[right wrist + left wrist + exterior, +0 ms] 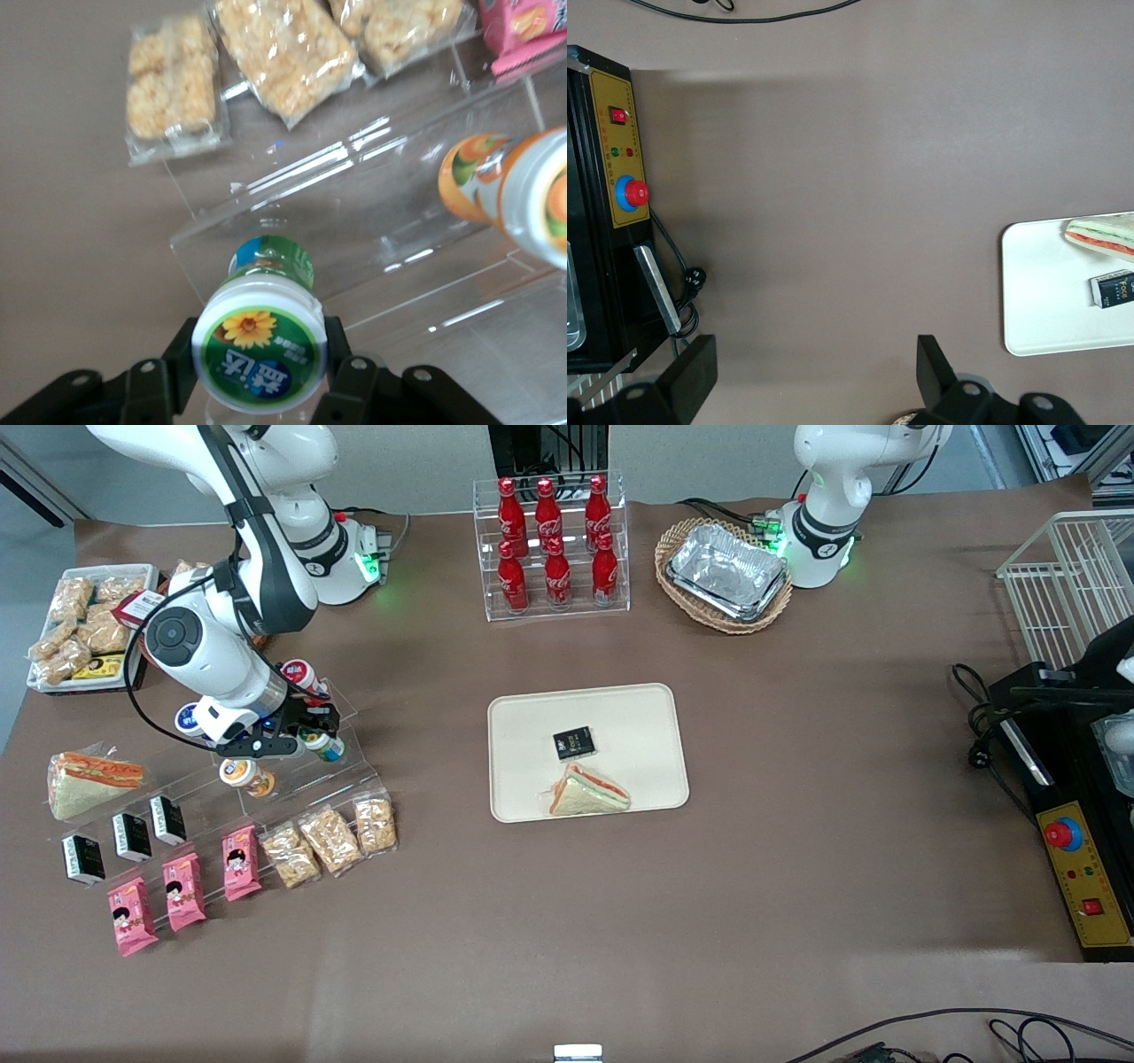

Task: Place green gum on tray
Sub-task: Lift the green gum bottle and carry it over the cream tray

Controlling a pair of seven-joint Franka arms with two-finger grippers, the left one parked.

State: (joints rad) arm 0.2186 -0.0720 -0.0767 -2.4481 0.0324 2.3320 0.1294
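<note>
**Green gum gripped at the clear display stand**

The right arm's black two-finger gripper sits over the clear stepped acrylic display stand; its jaws are closed in snugly on either side of the small cylindrical green gum canister with the green-and-white lid, holding it just under the lid; the canister is at the stand's upper step, well apart from the tray; whether its base touches the step I cannot tell. Beside it on the stand, toward the working arm's end of the table, lies the orange-lidded canister; on the stand's front step lie clear packets of puffed snacks. The large cream-beige rectangular tray lies on the brown table, toward the parked arm's end from the stand; it carries a wrapped triangular sandwich and a small black packet.
</note>
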